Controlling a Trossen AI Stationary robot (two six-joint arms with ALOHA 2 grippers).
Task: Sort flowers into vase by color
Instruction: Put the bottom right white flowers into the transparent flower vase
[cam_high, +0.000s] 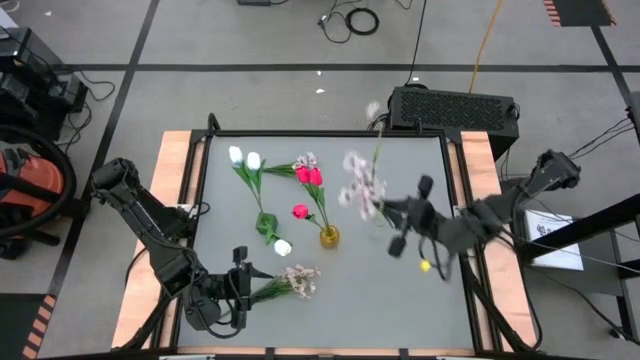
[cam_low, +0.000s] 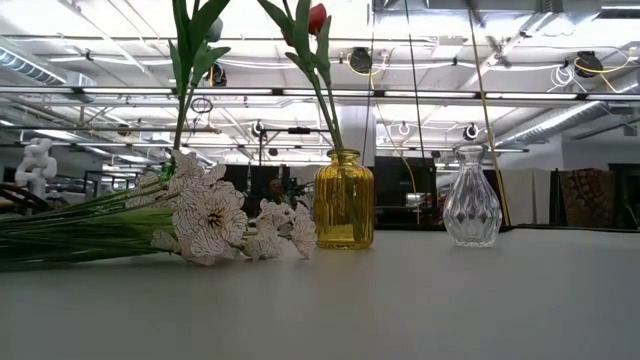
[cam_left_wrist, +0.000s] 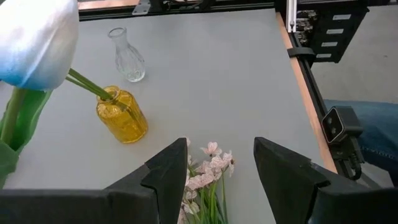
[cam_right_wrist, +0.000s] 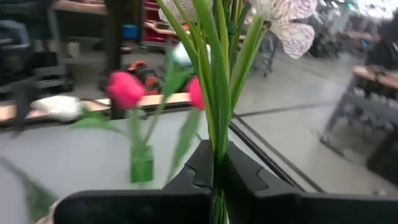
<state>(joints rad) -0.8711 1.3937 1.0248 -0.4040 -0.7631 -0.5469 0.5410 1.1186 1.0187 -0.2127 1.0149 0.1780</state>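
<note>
The right arm reaches in from the right edge of the overhead frame, its hand (cam_high: 400, 228) clamped tight on the green stems of a spray of pale blossoms (cam_high: 358, 184), lifted off the gray tabletop (cam_high: 400, 300) right of centre. The left arm bends in from the left edge to the lower left, where its hand (cam_high: 240, 284) hovers with fingers (cam_left_wrist: 171, 174) apart above the stems of a second pale spray (cam_high: 298, 281) lying flat on the tabletop. At the centre a yellow vase (cam_high: 329, 237) holds pink-red tulips (cam_high: 309, 176). White tulips (cam_high: 244, 158) stand in a green vase at upper left. A clear glass vase (cam_low: 471, 209) stands right of the yellow one in the low view.
</note>
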